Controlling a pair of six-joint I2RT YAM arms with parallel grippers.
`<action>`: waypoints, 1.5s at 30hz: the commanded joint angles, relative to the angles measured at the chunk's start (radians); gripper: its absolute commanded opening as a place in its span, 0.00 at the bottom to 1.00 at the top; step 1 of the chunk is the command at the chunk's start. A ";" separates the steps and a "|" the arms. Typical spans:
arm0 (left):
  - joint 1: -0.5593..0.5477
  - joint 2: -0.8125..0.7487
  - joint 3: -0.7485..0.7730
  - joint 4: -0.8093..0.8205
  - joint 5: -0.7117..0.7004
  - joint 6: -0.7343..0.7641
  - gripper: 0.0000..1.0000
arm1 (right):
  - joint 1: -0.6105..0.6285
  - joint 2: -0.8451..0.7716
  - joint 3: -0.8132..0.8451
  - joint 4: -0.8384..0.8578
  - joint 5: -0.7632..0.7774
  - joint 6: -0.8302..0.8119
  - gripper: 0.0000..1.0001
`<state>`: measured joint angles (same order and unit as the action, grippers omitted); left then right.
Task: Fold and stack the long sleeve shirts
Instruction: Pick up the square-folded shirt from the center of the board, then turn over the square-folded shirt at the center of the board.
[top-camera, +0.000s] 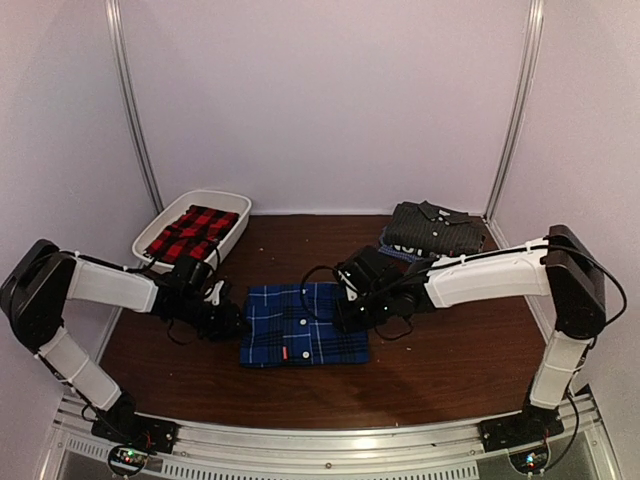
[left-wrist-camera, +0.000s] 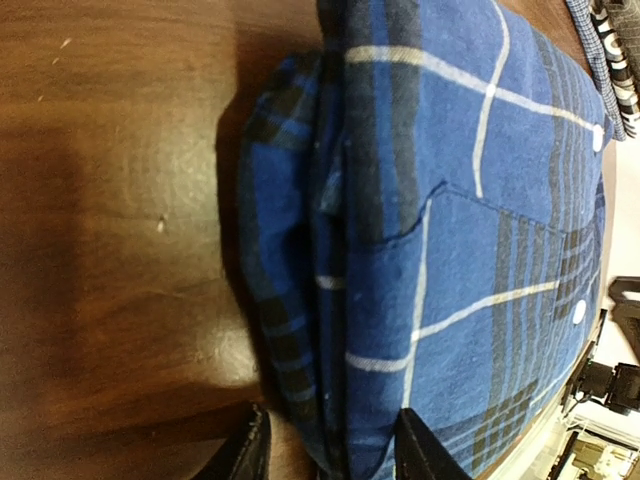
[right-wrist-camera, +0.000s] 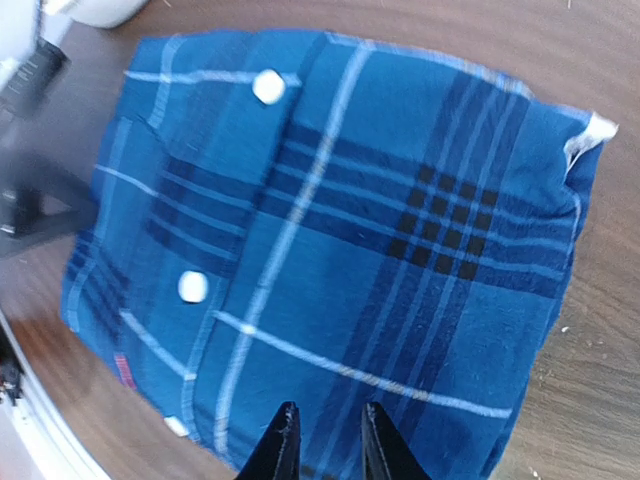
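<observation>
Blue plaid shirt lay folded mid-surface, between both arms. Left pincer was spread, straddling the shirt's left folded edge. Right pincer stood narrowly apart over the shirt's right side, nothing visibly pinched. Small red label near the shirt's front edge, text unreadable. Charcoal striped shirt sat folded far right. Red plaid shirt lay in the white tub, far left.

The dark brown wooden bench carries a folded blue-and-black plaid shirt. Beyond that shirt to its left, well apart, stands a white plastic tub. Beyond it to its right lies a folded charcoal striped shirt, resting on a blue checked cloth.
</observation>
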<state>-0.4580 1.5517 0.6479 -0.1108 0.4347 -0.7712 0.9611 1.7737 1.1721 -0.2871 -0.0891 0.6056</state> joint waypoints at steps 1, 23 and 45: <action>0.010 0.041 0.010 0.011 -0.046 0.023 0.44 | 0.008 0.064 0.004 0.014 0.042 -0.014 0.23; 0.018 -0.018 0.065 -0.075 0.061 0.050 0.00 | 0.021 0.019 0.001 -0.038 0.107 0.015 0.24; 0.200 -0.206 0.441 -0.649 0.122 0.367 0.00 | 0.073 0.406 0.394 -0.086 0.110 0.023 0.17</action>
<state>-0.2787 1.3571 1.0019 -0.7006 0.5362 -0.4667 1.0153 2.1071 1.4784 -0.3664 0.0368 0.6147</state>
